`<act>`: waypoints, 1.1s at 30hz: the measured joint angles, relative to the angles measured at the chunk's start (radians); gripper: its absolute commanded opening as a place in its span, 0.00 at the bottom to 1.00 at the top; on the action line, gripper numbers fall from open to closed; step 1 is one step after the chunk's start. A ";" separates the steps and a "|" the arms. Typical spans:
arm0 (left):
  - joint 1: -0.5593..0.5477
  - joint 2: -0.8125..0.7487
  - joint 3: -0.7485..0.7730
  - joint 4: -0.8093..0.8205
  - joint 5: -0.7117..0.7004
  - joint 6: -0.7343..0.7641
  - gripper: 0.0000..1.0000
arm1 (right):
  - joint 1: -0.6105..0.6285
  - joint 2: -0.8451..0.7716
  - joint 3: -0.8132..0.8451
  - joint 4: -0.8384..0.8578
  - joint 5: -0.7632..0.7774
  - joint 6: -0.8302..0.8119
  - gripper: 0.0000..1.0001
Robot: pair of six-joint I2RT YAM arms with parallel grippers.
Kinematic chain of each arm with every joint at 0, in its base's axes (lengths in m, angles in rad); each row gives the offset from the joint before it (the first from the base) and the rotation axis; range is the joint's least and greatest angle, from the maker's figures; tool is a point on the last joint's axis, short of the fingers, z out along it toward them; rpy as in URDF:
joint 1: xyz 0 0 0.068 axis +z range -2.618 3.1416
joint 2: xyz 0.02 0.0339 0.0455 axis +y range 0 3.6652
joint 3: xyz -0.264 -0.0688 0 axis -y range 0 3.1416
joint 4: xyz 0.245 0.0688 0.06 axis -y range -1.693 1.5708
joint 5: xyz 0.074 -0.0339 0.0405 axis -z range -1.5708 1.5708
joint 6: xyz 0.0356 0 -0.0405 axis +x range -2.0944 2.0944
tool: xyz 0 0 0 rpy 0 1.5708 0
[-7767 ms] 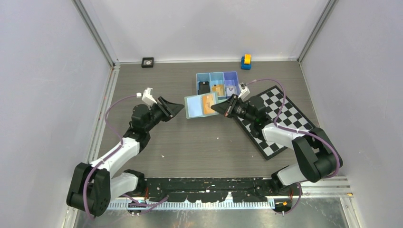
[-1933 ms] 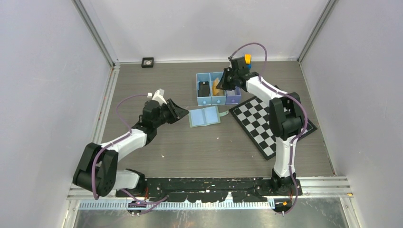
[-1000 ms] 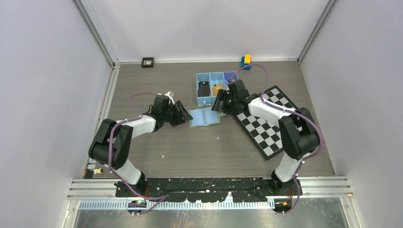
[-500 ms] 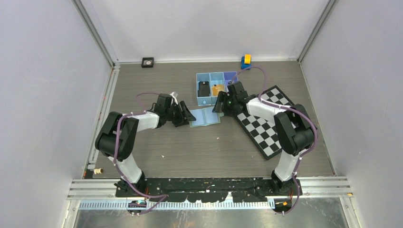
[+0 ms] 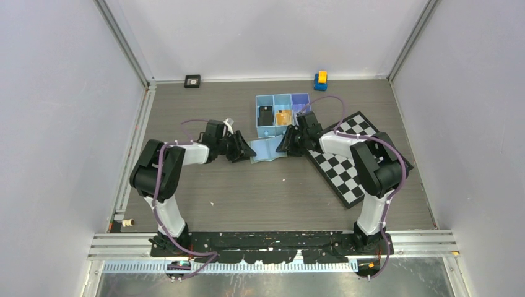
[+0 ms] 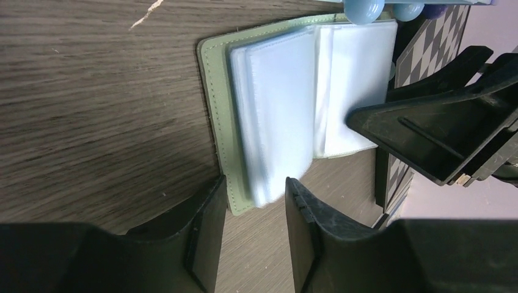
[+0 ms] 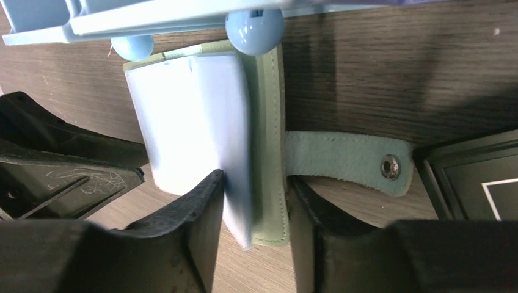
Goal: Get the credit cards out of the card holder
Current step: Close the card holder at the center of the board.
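Note:
The sage-green card holder point(image 5: 267, 150) lies open on the table in front of the blue tray, and its pale sleeves look empty. It also shows in the left wrist view point(image 6: 293, 91) and the right wrist view point(image 7: 183, 116). My left gripper point(image 5: 247, 150) point(image 6: 255, 183) is closed to a narrow gap on its left edge. My right gripper point(image 5: 283, 143) point(image 7: 255, 180) is partly open around its right edge beside the snap tab point(image 7: 348, 160). The black card point(image 5: 265, 115) and the gold-orange card point(image 5: 283, 116) lie in the tray. I cannot make out the pale card.
The blue three-compartment tray point(image 5: 259, 127) stands just behind the wallet, with ball knobs on its front point(image 7: 253, 27). A checkered board point(image 5: 347, 161) lies to the right, under my right arm. A yellow-and-blue toy point(image 5: 320, 80) and a small black object point(image 5: 192, 80) sit by the back wall.
My right gripper came back from the tray, leaving the gold-orange card there. Both grippers moved in on the wallet's two edges. The wallet now looks slightly bowed.

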 measured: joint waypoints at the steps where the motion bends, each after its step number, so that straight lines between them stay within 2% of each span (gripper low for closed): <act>1: 0.001 0.001 0.000 0.002 0.003 0.000 0.39 | 0.000 0.003 -0.001 0.005 -0.005 0.002 0.30; 3: 0.003 0.008 0.002 0.004 0.009 -0.001 0.36 | 0.000 0.004 -0.003 0.011 -0.007 0.007 0.23; 11: 0.004 0.031 0.014 0.015 0.031 -0.012 0.32 | 0.026 0.003 -0.004 0.042 -0.005 -0.002 0.21; 13: 0.003 0.033 0.014 0.015 0.032 -0.012 0.32 | 0.046 0.003 -0.004 0.046 0.000 -0.011 0.26; 15: 0.002 0.035 0.014 0.016 0.038 -0.013 0.32 | 0.074 0.003 -0.004 0.033 0.020 -0.029 0.40; 17: 0.002 0.035 0.014 0.016 0.038 -0.013 0.31 | 0.109 0.001 -0.003 0.017 0.042 -0.050 0.45; 25: 0.001 0.035 0.014 0.011 0.036 -0.012 0.28 | 0.167 -0.086 -0.007 -0.010 0.098 -0.118 0.54; 33: -0.009 0.035 0.014 0.009 0.036 -0.011 0.27 | 0.251 -0.097 0.052 -0.125 0.255 -0.220 0.59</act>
